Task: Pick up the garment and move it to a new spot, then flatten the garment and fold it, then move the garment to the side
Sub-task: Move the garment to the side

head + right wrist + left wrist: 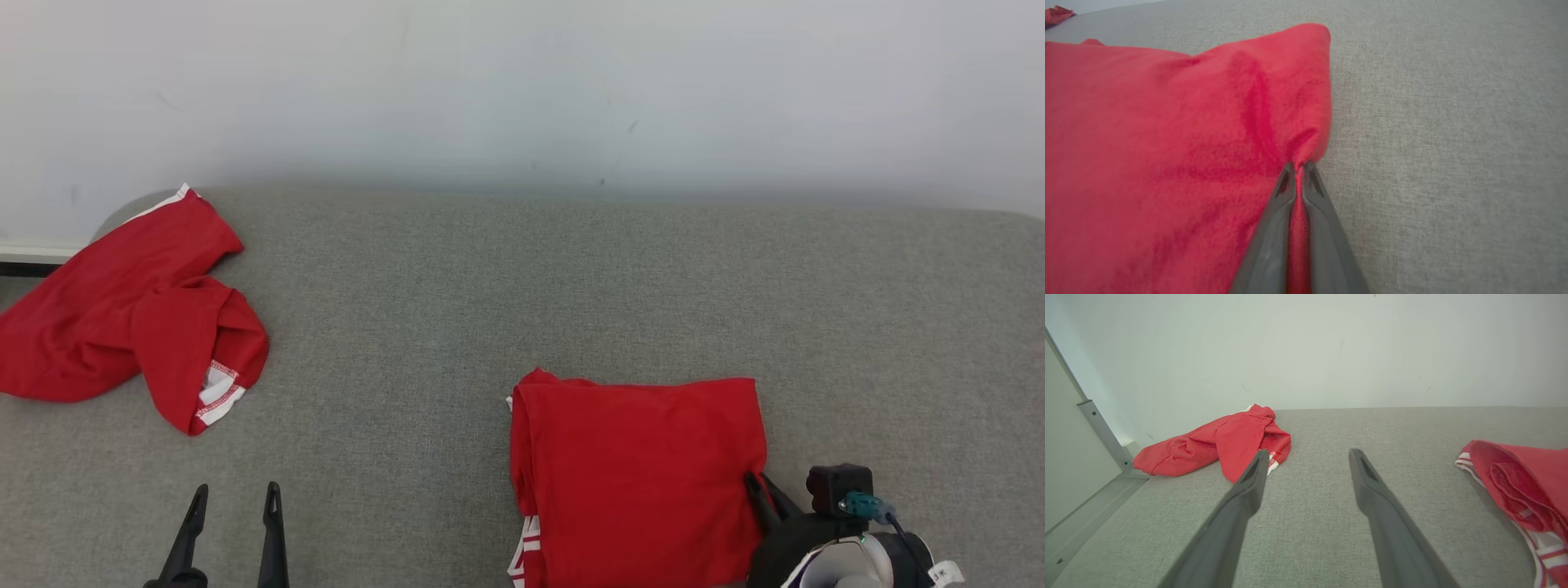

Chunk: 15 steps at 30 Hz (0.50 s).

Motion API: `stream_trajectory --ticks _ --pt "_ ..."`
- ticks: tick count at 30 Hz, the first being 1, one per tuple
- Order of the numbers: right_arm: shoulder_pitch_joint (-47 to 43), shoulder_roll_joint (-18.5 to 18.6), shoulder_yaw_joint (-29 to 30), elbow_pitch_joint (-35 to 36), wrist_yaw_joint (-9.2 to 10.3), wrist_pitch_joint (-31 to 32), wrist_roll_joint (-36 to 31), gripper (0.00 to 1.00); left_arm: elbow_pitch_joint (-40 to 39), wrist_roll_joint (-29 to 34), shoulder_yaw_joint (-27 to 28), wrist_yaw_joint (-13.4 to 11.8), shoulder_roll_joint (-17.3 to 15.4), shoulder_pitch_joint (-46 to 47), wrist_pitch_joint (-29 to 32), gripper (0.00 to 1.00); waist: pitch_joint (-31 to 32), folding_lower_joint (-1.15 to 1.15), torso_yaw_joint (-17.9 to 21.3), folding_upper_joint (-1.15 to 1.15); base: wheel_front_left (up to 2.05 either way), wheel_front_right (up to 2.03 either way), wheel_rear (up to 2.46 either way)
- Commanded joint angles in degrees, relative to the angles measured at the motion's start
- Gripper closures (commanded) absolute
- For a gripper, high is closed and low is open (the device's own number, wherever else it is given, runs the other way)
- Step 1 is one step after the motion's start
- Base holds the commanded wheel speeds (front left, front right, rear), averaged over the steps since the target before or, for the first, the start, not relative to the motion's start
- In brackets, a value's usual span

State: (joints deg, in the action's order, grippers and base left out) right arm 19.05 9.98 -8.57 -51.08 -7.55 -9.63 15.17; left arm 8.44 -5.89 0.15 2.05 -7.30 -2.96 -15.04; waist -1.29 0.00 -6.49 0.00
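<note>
At the near edge of the grey fabric surface [571, 286], right of centre, the right gripper [753, 480] has its fingers pinched together on the right-hand edge of the folded red garment [637, 474], a sliver of cloth caught between them. The garment lies flat, stretching left from that grip, its white-striped trim at the near left. Toward the near left corner the left gripper [237, 490] hovers spread wide, holding nothing. Farther back, at the far left corner, a second red garment [122, 318] lies crumpled below the pale wall [522, 82].

The garment [637, 474] is soft matt cloth; the surface [571, 286] rough woven fabric (wall [522, 82] smooth, matt).
</note>
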Motion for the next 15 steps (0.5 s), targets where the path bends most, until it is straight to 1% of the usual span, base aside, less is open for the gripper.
stream_trajectory --ticks 1,3,8,11,12,15 --pt "1.1 0.3 -0.9 -0.8 0.14 -0.3 0.6 1.00 0.0 -0.2 0.0 0.2 0.1 0.6 -0.2 0.00 -0.2 0.00 0.2 0.00 0.00 0.00 0.00" --pt "3.0 0.6 -2.0 -1.6 0.14 -0.6 1.5 1.00 0.0 -0.2 -0.1 0.4 0.2 0.9 -0.2 0.00 -0.4 0.00 0.3 0.00 0.00 0.00 0.00" --pt "9.1 3.1 -5.0 -1.9 0.14 -1.5 3.5 1.00 -0.3 -0.3 -0.1 0.6 0.2 1.7 -0.2 0.00 -2.0 0.00 0.8 0.00 0.00 0.00 0.00" --pt "13.9 5.9 -6.6 -1.4 0.14 -1.7 4.8 1.00 -0.5 0.2 -0.6 0.8 0.0 2.7 -0.2 0.00 -4.2 0.00 1.3 0.00 0.00 0.00 0.00" --pt "13.9 5.9 -6.6 -1.4 0.14 -1.7 4.8 1.00 -0.5 0.2 -0.6 0.8 0.0 2.7 -0.2 0.00 -4.2 0.00 1.3 0.00 0.00 0.00 0.00" --pt "17.9 9.1 -7.5 -1.3 0.14 -1.8 6.1 1.00 -1.2 0.4 -1.1 1.1 0.2 4.4 -0.2 0.00 -7.4 0.00 1.3 0.00 0.00 0.00 0.00"
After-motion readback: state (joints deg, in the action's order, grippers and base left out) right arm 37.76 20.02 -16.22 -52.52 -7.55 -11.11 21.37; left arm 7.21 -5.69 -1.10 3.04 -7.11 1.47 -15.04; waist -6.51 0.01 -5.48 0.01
